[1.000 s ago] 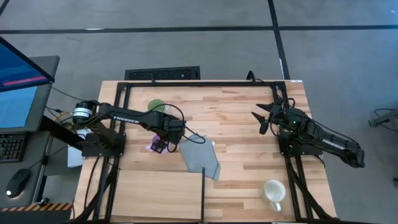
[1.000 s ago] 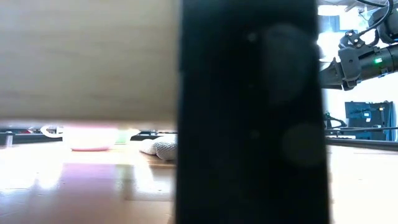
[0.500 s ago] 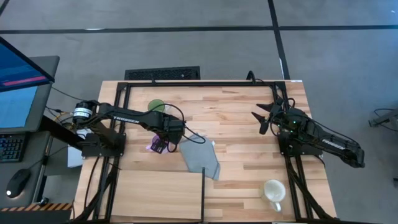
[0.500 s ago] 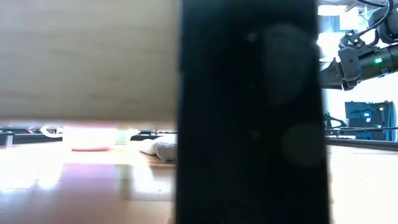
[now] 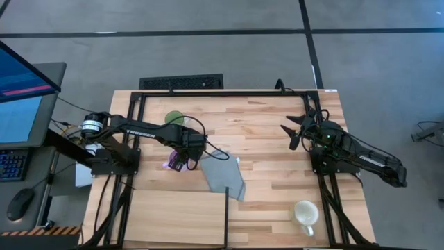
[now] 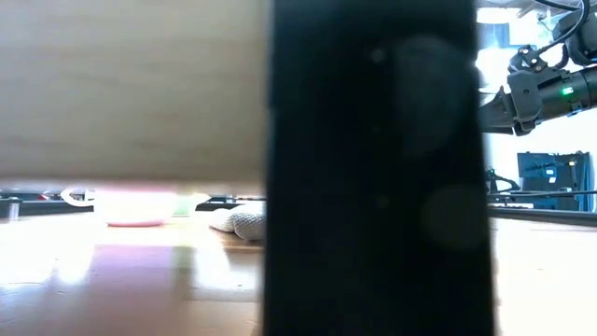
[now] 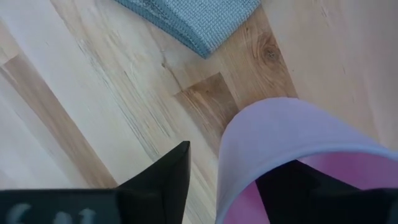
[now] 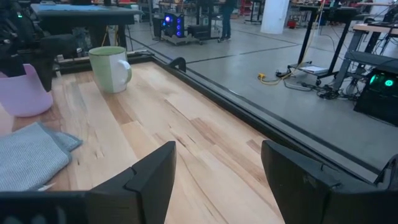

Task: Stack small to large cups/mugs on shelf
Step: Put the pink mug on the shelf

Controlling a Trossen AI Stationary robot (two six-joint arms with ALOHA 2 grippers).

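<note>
While its fingers straddle the mug's wall, one inside the bowl and one outside, the left hand [image 7: 221, 186] sits over the light purple mug [image 7: 292, 155], jaws narrowed around the rim though a firm grip cannot be confirmed. That mug [image 5: 173, 162] lies left of the counter's middle, just beside the grey folded cloth [image 5: 223, 175], so the left arm is plainly the nearer one for it. Nearer the front edge lie the pale wooden shelf [image 5: 177, 217] toward the front left corner and the cream-white mug [image 5: 304, 214] toward the front right corner. Beyond the purple mug, the green mug [image 5: 174, 119] stands upright near the far edge. Along the right edge, the right hand [image 5: 294, 129] hovers with fingers partly open and holding nothing.
</note>
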